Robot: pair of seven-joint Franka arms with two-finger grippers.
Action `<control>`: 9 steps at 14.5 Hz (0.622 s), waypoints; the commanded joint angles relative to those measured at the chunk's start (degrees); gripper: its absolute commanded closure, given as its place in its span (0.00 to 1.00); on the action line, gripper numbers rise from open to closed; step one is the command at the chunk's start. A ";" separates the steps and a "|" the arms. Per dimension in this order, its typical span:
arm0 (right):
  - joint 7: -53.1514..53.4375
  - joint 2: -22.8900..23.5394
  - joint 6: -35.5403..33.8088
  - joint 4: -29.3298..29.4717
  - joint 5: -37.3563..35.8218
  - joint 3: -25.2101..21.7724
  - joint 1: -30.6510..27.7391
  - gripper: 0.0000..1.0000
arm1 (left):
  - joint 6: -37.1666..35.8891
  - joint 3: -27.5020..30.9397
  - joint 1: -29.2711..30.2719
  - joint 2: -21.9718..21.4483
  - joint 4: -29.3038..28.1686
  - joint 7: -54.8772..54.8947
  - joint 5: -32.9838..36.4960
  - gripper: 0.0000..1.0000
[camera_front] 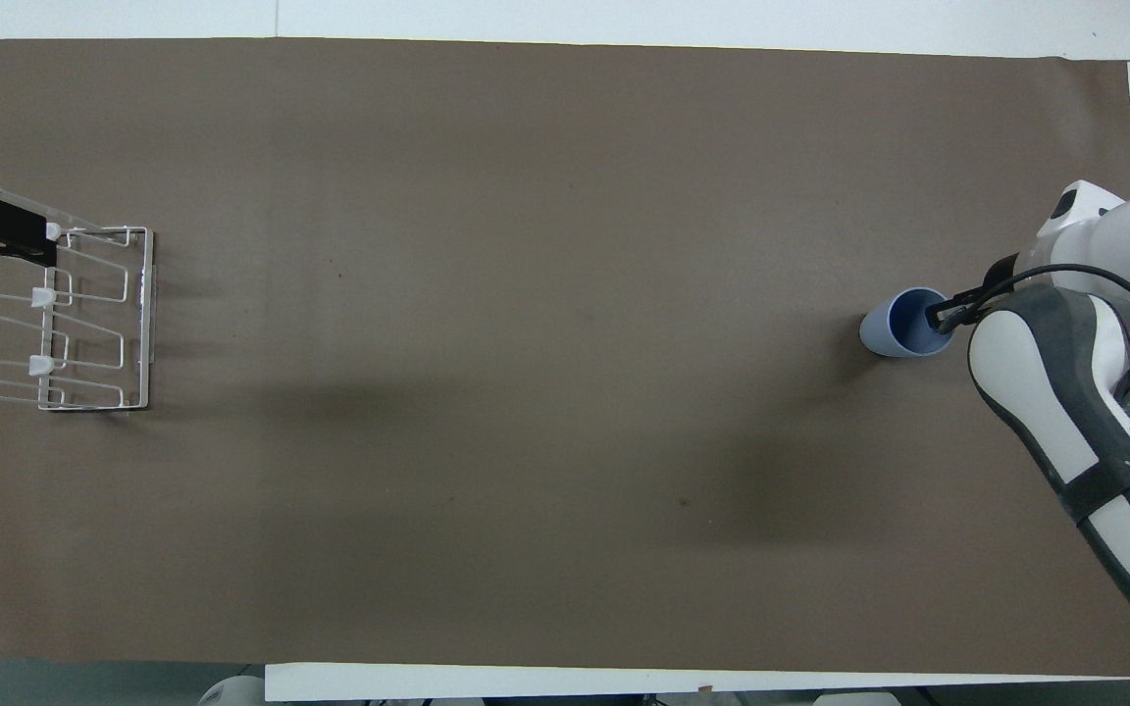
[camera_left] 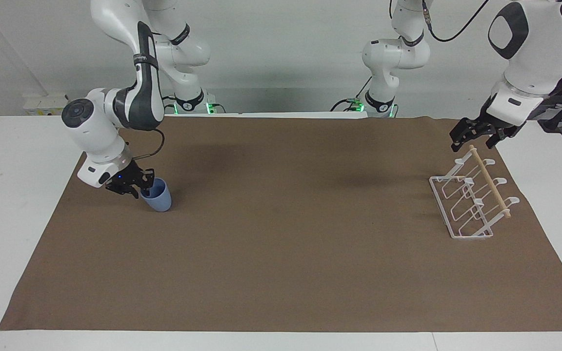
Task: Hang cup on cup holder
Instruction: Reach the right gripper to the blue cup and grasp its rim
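The light-blue cup (camera_left: 156, 196) stands upright, mouth up, on the brown mat toward the right arm's end of the table; it also shows in the overhead view (camera_front: 897, 324). My right gripper (camera_left: 137, 187) is low at the cup's rim, and part of it reaches over the mouth (camera_front: 943, 316). The white wire cup holder (camera_left: 469, 202) with its wooden dowel (camera_left: 490, 181) stands at the left arm's end of the table (camera_front: 84, 324). My left gripper (camera_left: 473, 142) is open and hangs well above the dowel's end nearest the robots.
The brown mat (camera_left: 281, 243) covers most of the white table (camera_left: 12, 161). The long stretch of mat between the cup and the cup holder holds nothing else.
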 commanded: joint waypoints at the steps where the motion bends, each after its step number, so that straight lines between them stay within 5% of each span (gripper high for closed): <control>1: -1.97 -0.37 -2.44 0.58 1.27 0.41 -0.66 1.00 | -0.57 -0.03 0.23 -1.49 -1.28 -0.31 -0.20 0.00; 5: -2.32 0.25 -13.61 9.10 8.37 1.11 0.22 1.00 | -0.57 0.06 0.23 -1.49 -1.28 -0.31 -0.20 0.00; 9: -1.36 1.57 -17.50 13.68 24.43 2.44 5.03 1.00 | -0.57 0.06 0.23 -1.49 -1.28 -0.31 -0.20 0.00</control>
